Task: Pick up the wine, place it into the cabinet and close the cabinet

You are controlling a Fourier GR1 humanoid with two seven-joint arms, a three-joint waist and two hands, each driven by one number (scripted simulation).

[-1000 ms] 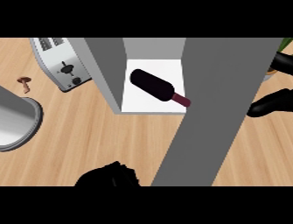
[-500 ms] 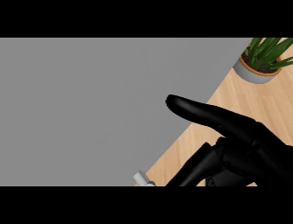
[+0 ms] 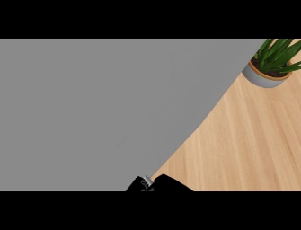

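A flat grey cabinet panel (image 3: 93, 112) fills most of the view; wine hidden. One black robot hand (image 3: 162, 184) barely shows at the lower edge, side and finger state indeterminable. Potted plant (image 3: 272, 67) stands on the wooden bench (image 3: 258, 143), upper right.

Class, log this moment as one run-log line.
view: grey panel fills most | wine: hidden | robot hand: at bottom edge | potted plant: on counter

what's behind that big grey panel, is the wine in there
Nothing behind the grey panel shows; it covers most of the view, so no wine is visible. Past its edge are only the wooden counter, a potted plant, and a bit of black hand at the bottom.
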